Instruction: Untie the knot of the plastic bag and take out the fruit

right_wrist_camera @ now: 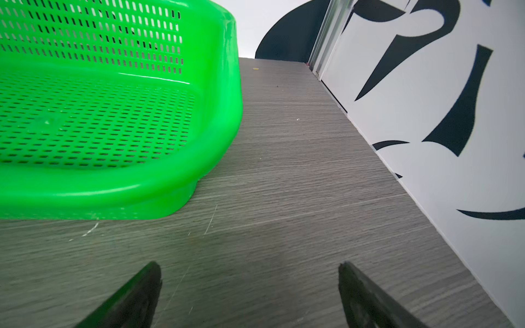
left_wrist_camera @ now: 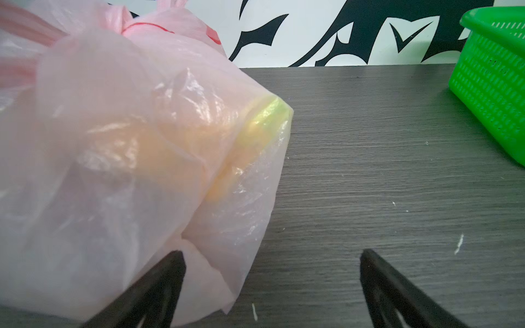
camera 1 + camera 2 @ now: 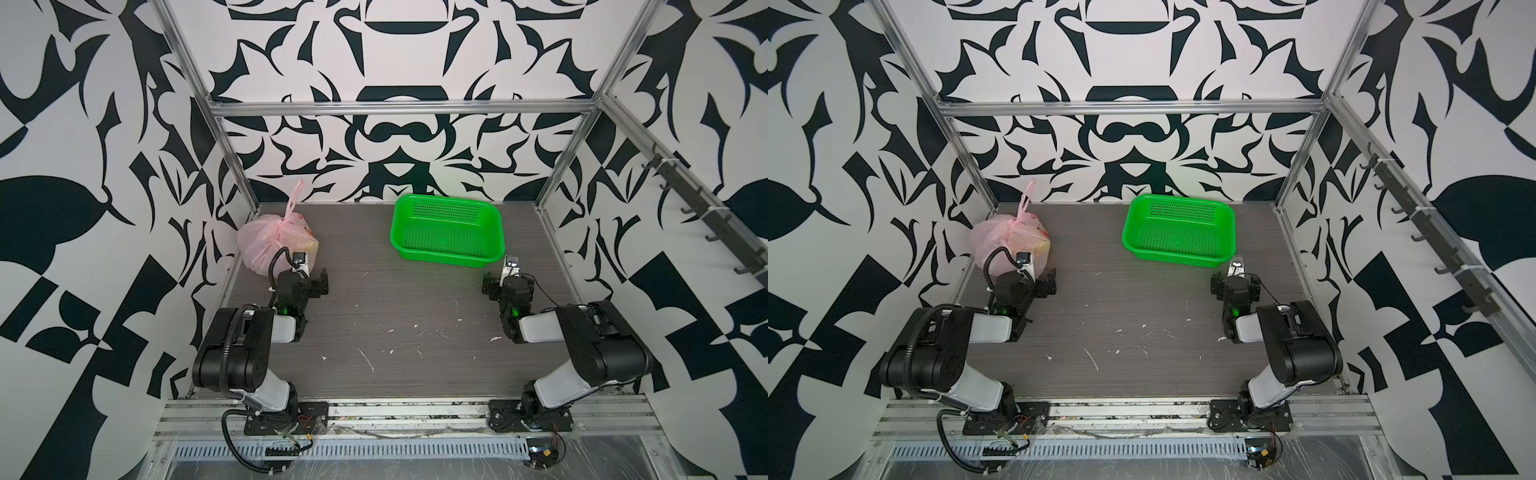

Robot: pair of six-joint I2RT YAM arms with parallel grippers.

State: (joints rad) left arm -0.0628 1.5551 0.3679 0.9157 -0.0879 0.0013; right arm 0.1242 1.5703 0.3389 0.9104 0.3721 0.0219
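Left wrist view: plastic bag lies on the bench, knot intact, yellowish fruit visible only through the film. Left fingers are spread beside the bag, holding nothing. Right fingers are spread near the empty green perforated basket. Judged status: untying and fruit removal both remain.

Plastic bag, just ahead of the left gripper: thin translucent pink film, crinkled, faint sheen.
Basket, just ahead of the right gripper: bright green moulded plastic, glossy, with perforated walls and floor.
Tabletop, under both grippers: grey wood-grain finish, matt, flecked with white scuffs.
Left gripper's fingers: black, matt.
Frame rails, beyond both grippers: bare silvery metal.
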